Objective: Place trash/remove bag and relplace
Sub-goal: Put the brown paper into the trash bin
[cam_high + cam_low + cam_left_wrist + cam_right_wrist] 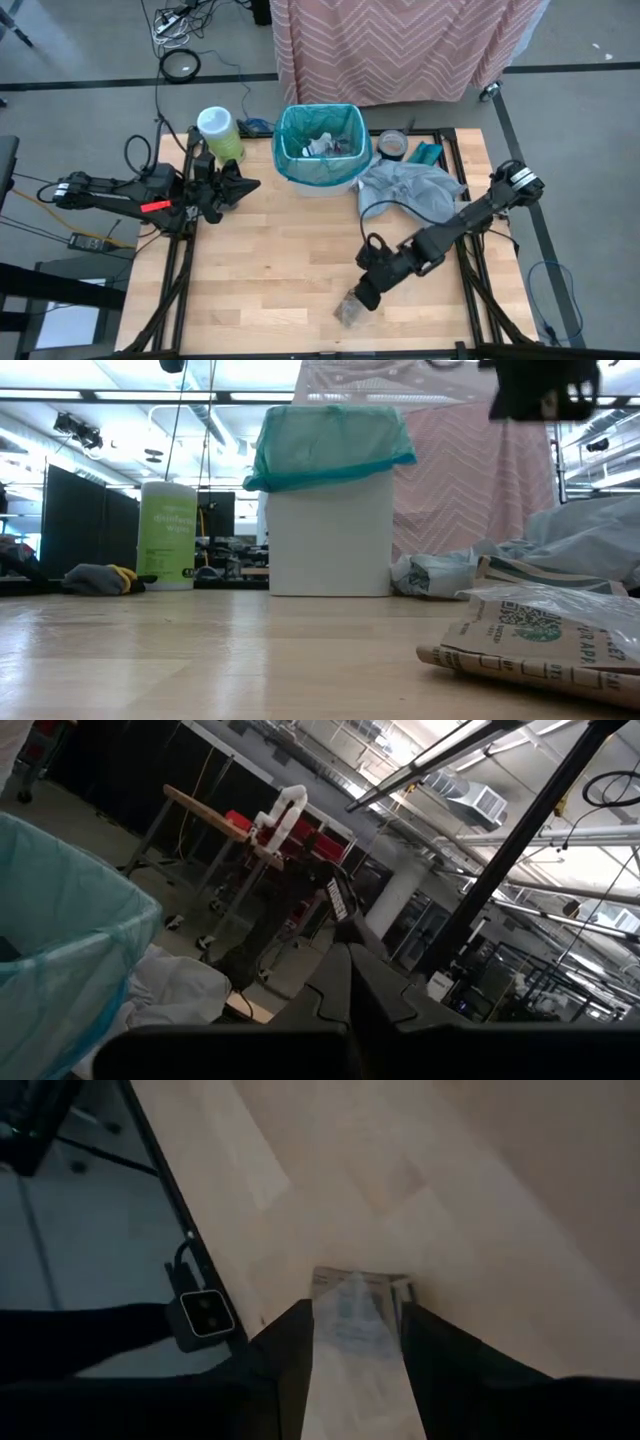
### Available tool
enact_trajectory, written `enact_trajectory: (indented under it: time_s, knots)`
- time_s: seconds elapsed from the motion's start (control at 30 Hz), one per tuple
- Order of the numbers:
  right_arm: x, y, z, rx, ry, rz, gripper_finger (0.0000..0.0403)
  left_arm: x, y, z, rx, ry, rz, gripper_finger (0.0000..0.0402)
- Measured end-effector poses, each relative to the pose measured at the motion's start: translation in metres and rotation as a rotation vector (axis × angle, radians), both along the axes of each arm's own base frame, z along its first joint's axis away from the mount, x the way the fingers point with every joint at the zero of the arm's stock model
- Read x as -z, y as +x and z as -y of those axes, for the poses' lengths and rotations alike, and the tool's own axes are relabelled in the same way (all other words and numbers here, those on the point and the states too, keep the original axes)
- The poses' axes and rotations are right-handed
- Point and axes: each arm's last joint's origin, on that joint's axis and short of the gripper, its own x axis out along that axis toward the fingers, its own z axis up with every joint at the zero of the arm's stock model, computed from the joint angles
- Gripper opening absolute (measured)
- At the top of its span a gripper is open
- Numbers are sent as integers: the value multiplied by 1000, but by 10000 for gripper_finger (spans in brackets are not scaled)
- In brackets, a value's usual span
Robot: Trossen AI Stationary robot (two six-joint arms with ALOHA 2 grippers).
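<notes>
1. At the left of the high view, the left gripper (245,185) hangs at the table's (270,280) left edge with its fingers pressed together, holding nothing.
2. Just above it in the frame, a white-capped green canister (220,133) stands at the table's upper left corner.
3. In the upper middle of the high view, the white bin (322,150) stands upright, lined with the teal bag (290,150), whose rim is folded over the bin's edge; white pieces of trash (325,145) lie inside.
4. Right of the bin, a crumpled grey plastic bag (410,190) lies on the table, with a roll of tape (392,145) above it.
5. At the lower right of centre, the right gripper (362,298) points down at a brown paper wrapper in clear plastic (350,312) lying flat near the table's front edge.
6. In the right wrist view, its two fingers (290,1340) stand apart on either side of the wrapper; they do not grip it, being still above it.
</notes>
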Motion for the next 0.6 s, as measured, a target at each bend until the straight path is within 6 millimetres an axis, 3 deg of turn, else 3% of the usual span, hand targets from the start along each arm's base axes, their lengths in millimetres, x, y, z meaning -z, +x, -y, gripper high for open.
enact_trajectory:
  time_s: [0.17,0.37,0.6]
  knots:
    - [27,-4,0,41,66,20,152,0,0,0,1,-3,2,6]
    - [47,-11,5,40,36,-12,155,0,0,0,2,-6,0,6]
    - [56,-15,8,30,14,-20,156,0,0,0,2,-6,-4,6]
